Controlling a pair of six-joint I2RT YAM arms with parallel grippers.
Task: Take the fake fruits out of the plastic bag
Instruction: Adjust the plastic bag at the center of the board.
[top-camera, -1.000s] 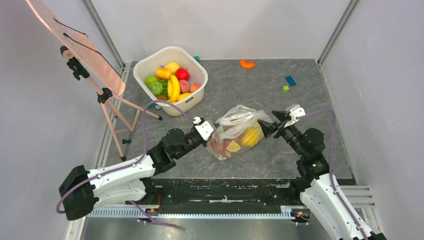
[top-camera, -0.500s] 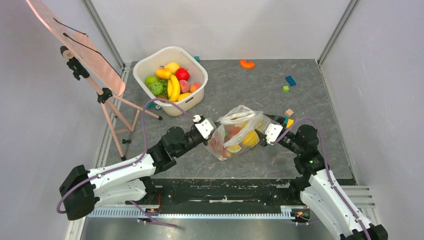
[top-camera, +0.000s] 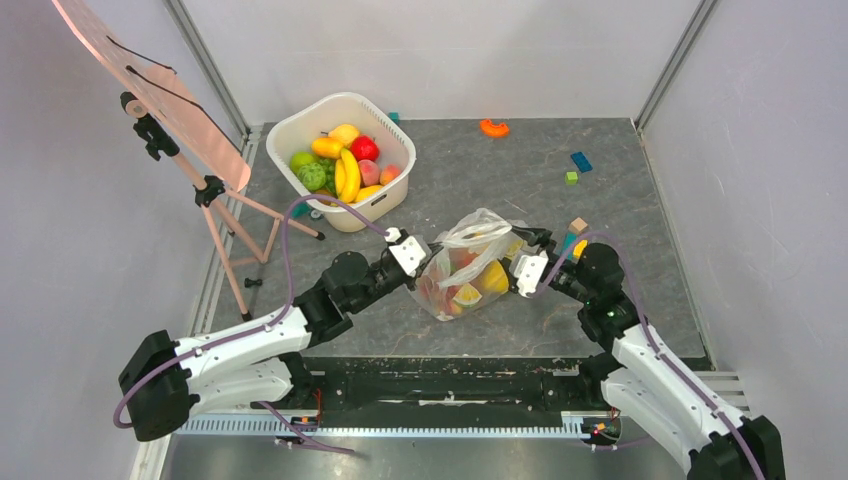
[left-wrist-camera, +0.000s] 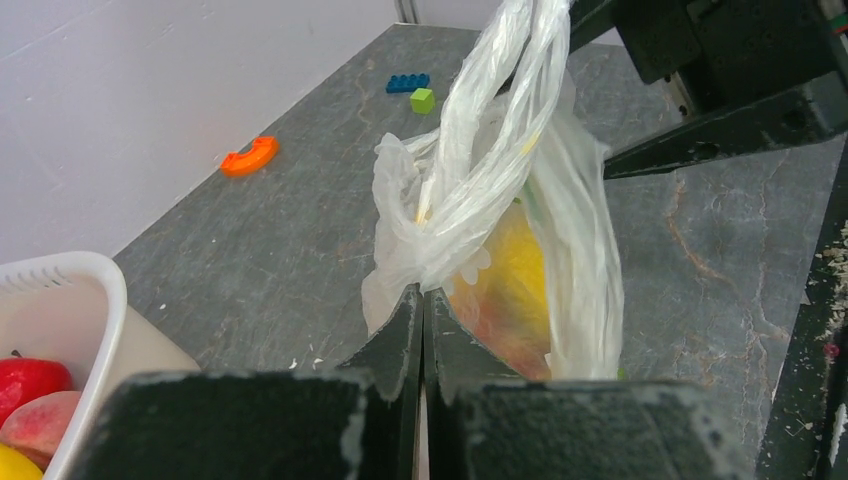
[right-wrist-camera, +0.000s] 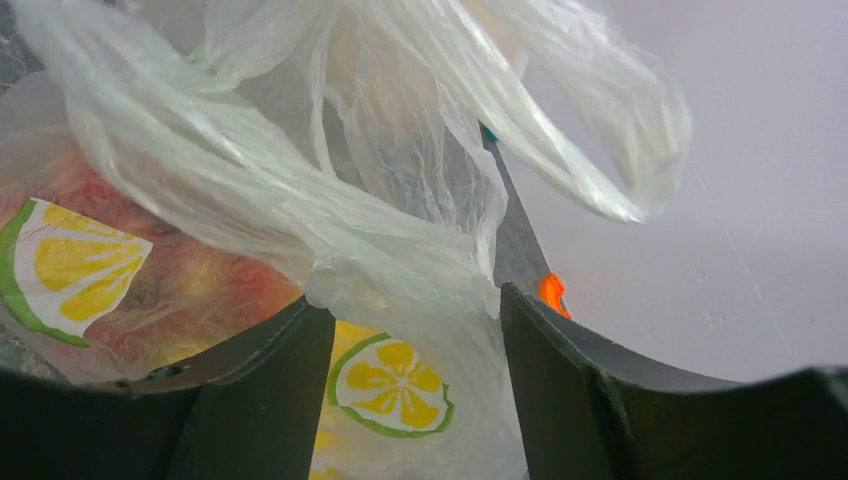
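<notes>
Left gripper (left-wrist-camera: 421, 312) is pinched shut on the plastic bag (left-wrist-camera: 500, 180) edge; right gripper (right-wrist-camera: 415, 340) stands open astride loose film opposite; fake fruits (top-camera: 465, 292) lie inside; it should probably close on film alone, then pull outward to spread the mouth

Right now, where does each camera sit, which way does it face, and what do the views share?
Top external: above and behind the bases, looking down on the table, both arms, the white tub and the plastic bag.
Left wrist: behind the left gripper, shut on the bag's film, looking across the table.
Right wrist: behind the open right gripper, close on the bag.
Shared: all three show the bag; top and left wrist share the tub and the orange piece.
</notes>
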